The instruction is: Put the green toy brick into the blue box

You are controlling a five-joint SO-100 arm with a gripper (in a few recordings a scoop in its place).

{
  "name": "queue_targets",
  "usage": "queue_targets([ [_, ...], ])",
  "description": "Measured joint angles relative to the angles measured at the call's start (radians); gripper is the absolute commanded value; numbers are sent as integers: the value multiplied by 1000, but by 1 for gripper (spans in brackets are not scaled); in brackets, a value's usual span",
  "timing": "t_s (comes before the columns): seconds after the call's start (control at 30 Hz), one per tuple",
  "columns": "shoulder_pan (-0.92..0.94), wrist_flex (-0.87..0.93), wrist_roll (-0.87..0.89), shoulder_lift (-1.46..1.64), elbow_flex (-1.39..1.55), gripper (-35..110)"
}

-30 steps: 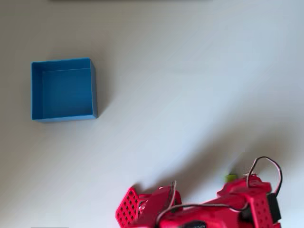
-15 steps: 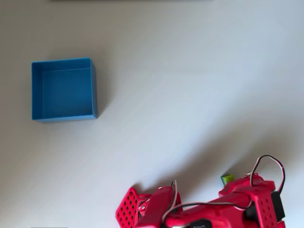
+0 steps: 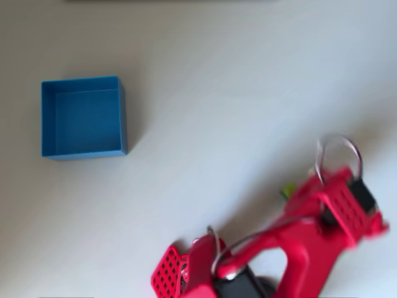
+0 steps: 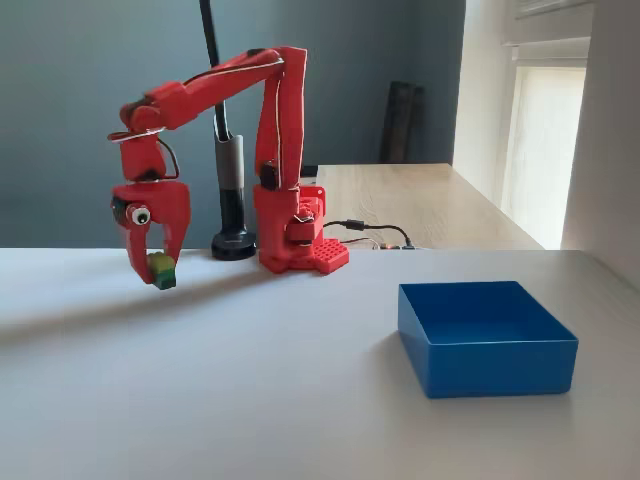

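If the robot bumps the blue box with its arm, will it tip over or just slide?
Probably slide. The blue box is low and wide, sitting flat on the smooth table, so tipping seems unlikely. Its thin walls and bare inside suggest it is light, so even a gentle nudge might move it.

grey wall [image 4: 60,120] (window [image 4: 545,140] at right)

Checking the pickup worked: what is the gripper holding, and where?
The gripper holds the green toy brick by its sides at the fingertips, lifted off the table.
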Motion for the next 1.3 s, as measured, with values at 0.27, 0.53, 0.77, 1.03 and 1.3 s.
queue_targets([
  [0.27,-377,6,-72,0,-135,0],
  [0.53,-723,9,-126,0,-225,0],
  [0.77,-954,9,-179,0,-287,0],
  [1.03,-1192,9,-245,0,-304,0],
  [1.3,-1401,9,-284,0,-304,0],
])
